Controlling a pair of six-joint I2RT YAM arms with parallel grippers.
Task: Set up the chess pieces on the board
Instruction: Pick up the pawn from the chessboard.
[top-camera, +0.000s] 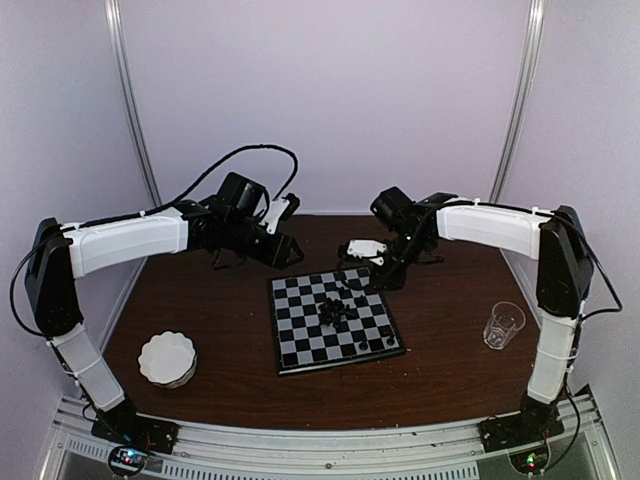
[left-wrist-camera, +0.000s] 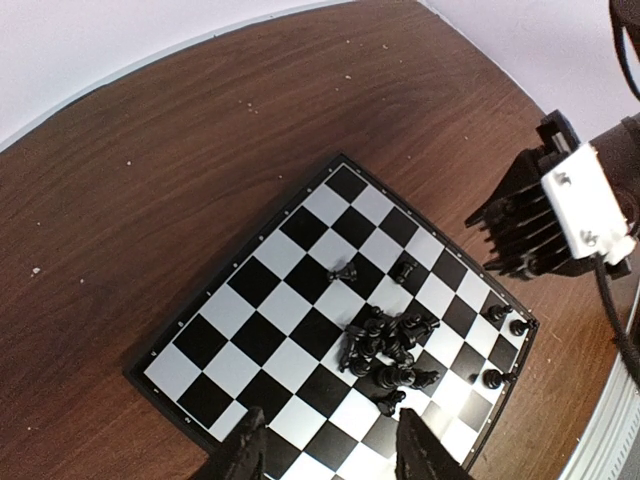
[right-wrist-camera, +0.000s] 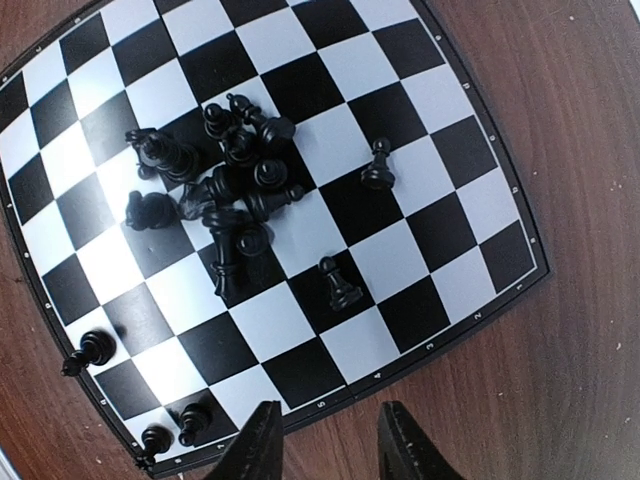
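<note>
The board (top-camera: 300, 340) lies flat at the table's middle. A pile of fallen black chess pieces (top-camera: 335, 312) lies near its centre; it also shows in the left wrist view (left-wrist-camera: 390, 345) and the right wrist view (right-wrist-camera: 225, 190). Two pawns (right-wrist-camera: 340, 285) (right-wrist-camera: 377, 165) stand apart from the pile, and three pieces (right-wrist-camera: 155, 438) stand along one edge near a corner. My left gripper (top-camera: 287, 252) hovers at the board's far left corner, open and empty (left-wrist-camera: 330, 452). My right gripper (top-camera: 388, 275) hovers at the far right corner, open and empty (right-wrist-camera: 330, 445).
A round white scalloped dish (top-camera: 167, 358) sits at the near left. A clear plastic cup (top-camera: 503, 324) stands at the right. The back wall is close behind both grippers. The right gripper's body (left-wrist-camera: 535, 220) shows beyond the board in the left wrist view.
</note>
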